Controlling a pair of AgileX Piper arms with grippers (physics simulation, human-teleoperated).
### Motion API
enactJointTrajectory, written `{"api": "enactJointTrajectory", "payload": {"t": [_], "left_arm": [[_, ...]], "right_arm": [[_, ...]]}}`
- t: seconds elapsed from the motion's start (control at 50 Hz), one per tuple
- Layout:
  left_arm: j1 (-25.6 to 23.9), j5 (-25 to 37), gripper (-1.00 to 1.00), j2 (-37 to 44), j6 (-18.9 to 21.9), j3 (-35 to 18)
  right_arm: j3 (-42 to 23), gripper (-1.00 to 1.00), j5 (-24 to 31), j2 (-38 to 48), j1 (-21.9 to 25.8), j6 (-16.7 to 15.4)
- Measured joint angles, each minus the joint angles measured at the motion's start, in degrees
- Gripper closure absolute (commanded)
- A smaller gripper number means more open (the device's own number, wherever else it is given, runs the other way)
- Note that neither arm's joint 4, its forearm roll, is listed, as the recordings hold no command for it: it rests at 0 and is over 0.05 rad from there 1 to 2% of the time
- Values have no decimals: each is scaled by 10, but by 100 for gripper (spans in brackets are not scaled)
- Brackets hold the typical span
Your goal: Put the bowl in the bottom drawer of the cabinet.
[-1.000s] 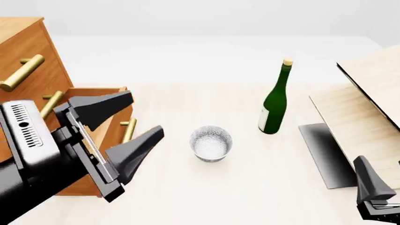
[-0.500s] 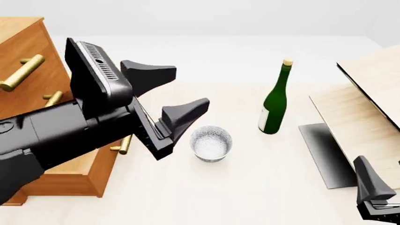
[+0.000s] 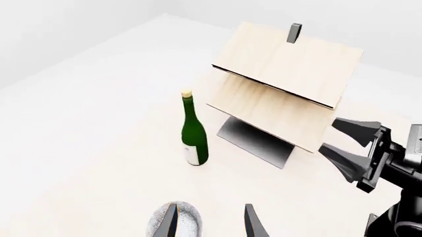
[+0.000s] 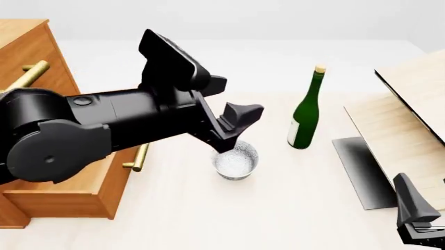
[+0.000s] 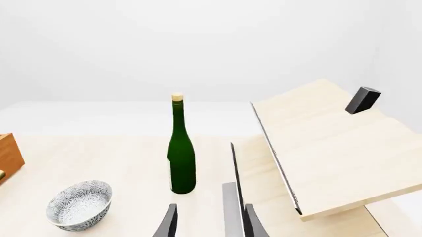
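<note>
The speckled white bowl stands upright on the table, just right of the cabinet. The bottom drawer is pulled out, and its brass handle faces the bowl. My left gripper hovers open high up, well short of the bowl, with nothing between its fingers. In the left wrist view the bowl lies well outside the open left gripper. My right gripper sits low at the near right, open and empty, far from the bowl.
A tall green bottle stands right of the bowl, well away from the left gripper. Pale wooden boards on a dark stand fill the right side. The left arm's body hides much of the drawer's opening in the front view.
My left arm has swung right and forward, from in front of the open drawer towards the bowl. The right gripper, the bowl and the bottle have stayed in place.
</note>
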Motion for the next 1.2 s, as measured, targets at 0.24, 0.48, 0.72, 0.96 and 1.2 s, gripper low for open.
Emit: {"api": "enactJointTrajectory", "payload": {"t": [0.24,0.48,0.72,0.96,1.2], "left_arm": [[7,39,-100,59,-21,-48],[21,86,-100,119,-26,-96],[34,127,-100,176,-26,-138],[46,149,-100,220,-28,-160],[58,164,-100,261,-30,-179]], "right_arm": [[0,-100,0,0,0,0],[0,-100,0,0,0,0],[0,-100,0,0,0,0],[0,-100,0,0,0,0],[0,-100,0,0,0,0]]}}
